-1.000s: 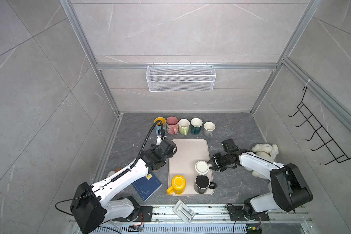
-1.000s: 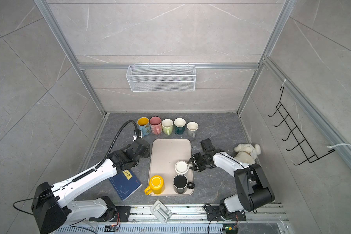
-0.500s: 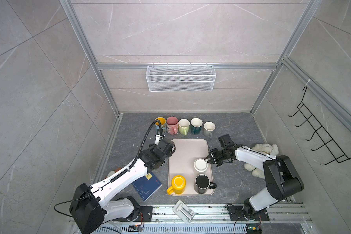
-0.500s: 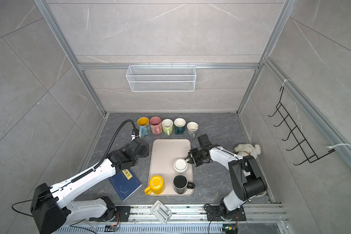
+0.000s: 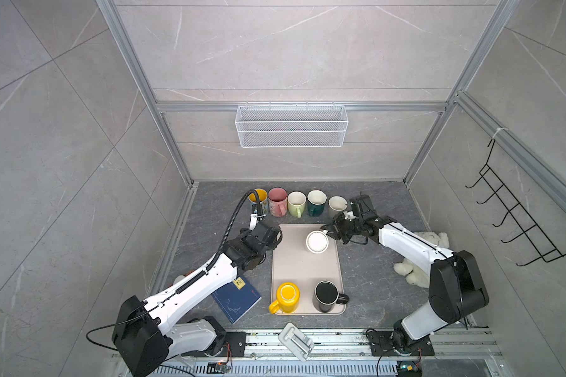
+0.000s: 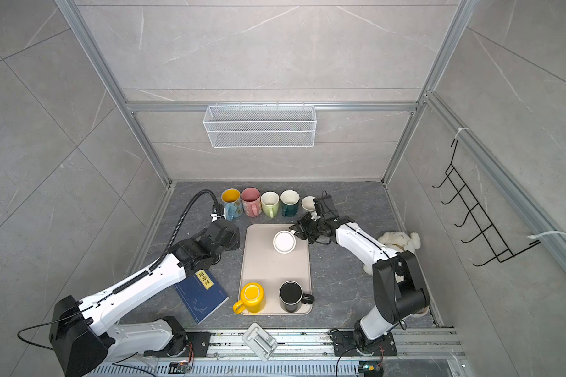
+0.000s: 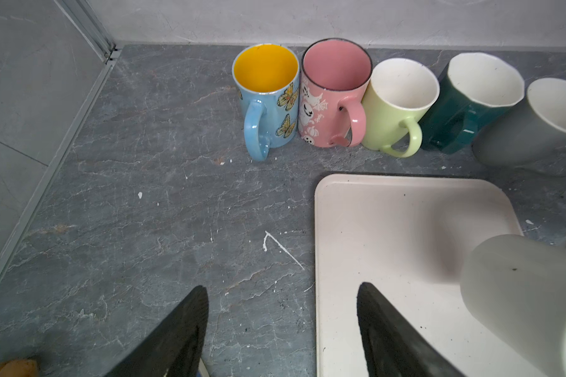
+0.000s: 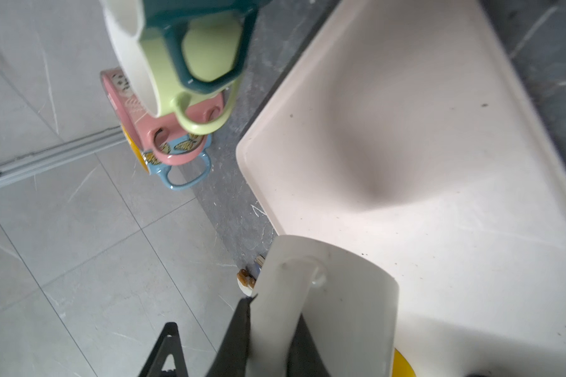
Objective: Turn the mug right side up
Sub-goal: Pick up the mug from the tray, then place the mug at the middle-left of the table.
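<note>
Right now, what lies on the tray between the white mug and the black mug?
Nothing: only bare tray separates the white mug from the black mug, in both top views.

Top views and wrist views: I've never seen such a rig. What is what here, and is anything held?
Two white robot arms, each ending in a two-fingered gripper. The two wide pictures come from one overhead camera pair, the close-ups from a camera on each wrist. On the grey table lies a beige tray with a yellow mug and a black mug. A row of five mugs stands behind it, with a blue book and a plush toy at the sides. The right gripper is shut on the handle of a white mug over the tray. The left gripper is open and empty.
</note>
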Controlling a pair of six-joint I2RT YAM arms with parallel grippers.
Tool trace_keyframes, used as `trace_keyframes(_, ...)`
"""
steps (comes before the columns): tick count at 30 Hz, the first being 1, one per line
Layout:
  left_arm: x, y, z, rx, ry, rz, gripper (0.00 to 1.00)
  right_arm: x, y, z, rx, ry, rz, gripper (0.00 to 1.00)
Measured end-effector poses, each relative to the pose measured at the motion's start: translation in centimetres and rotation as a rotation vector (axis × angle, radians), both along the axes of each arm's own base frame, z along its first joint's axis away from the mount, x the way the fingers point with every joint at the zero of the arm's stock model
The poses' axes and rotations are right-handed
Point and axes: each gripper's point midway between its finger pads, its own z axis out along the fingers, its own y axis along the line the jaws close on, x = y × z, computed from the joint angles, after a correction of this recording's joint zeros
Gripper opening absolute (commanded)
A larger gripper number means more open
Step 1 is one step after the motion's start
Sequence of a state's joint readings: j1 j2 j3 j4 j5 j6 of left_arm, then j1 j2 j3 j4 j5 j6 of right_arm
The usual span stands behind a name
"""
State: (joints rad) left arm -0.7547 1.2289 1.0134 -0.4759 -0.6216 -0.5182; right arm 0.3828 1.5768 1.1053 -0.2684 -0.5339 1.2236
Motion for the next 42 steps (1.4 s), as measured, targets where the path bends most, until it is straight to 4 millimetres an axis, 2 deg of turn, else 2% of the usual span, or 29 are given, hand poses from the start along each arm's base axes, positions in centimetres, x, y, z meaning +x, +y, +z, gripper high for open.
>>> trace_keyframes(9,1.4,-2.6,3.9,-0.085,-0.023,-0.063,0.74,-3.4,5.3,5.1,-0.182,-0.439,0.295,0.0)
trace_keyframes(14,1.1,-4.4,6.6,-0.164,-0.022,-0.149,0.72,-4.8,6.3,7.5,-0.338,-0.692,0.402,0.0)
trace_keyframes(21,0.1,-5.9,9.9,-0.235,0.013,-0.246,0.72,-5.9,7.6,8.6,-0.637,-1.011,0.554,0.0)
trace_keyframes(30,-1.0,-8.0,9.9,-0.266,0.098,-0.367,0.72,-5.4,8.7,10.2,-1.001,-1.377,0.614,0.0)
trace_keyframes(37,-0.7,-7.3,10.5,-0.24,0.115,-0.378,0.72,-3.4,8.0,11.1,-1.29,-1.539,0.534,0.0)
trace_keyframes(42,-0.6,-7.0,9.9,-0.215,0.14,-0.377,0.72,-2.4,7.4,11.6,-1.434,-1.6,0.451,0.0)
